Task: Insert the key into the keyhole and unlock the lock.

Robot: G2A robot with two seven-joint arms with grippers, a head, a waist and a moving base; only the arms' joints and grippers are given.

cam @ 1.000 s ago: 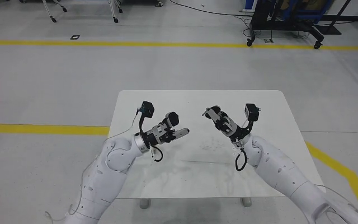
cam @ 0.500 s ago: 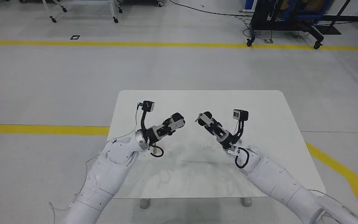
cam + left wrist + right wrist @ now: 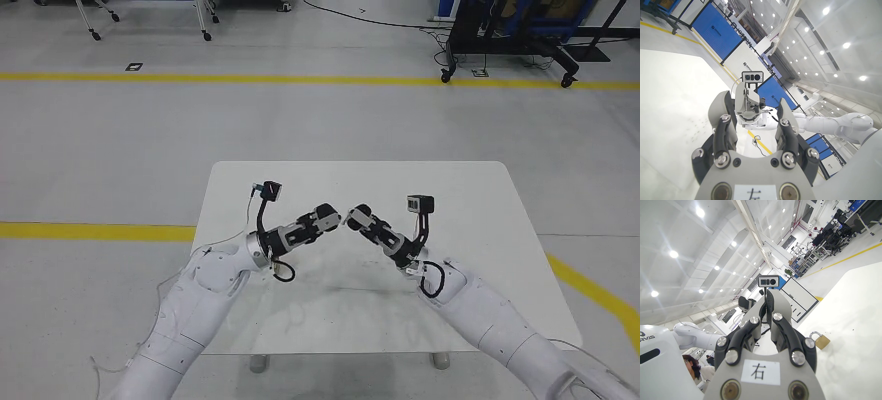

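Over the middle of the white table the two arms meet tip to tip, and the likeliest trouble, as I judge it, is a knock. The left gripper is closing, its fingers about half open and nothing between them. The right gripper sits just beside its tips, so a small drift by either arm could bump them. The right gripper's fingers are pressed together. Whether a key is pinched there I cannot tell, but if so, it is thin and slick, and a bump could twist or drop it. The brass padlock lies flat on the table, apart from both grippers and held by neither. A key pushed at it would probably slide it across the smooth top rather than enter the keyhole. Both grippers have pale grey hard shells, black linkage bars with bright round screw heads, and black ribbed pads on their inner faces. The padlock is a squat golden block with a curved silvery shackle, and the tabletop is glossy white with rounded corners.
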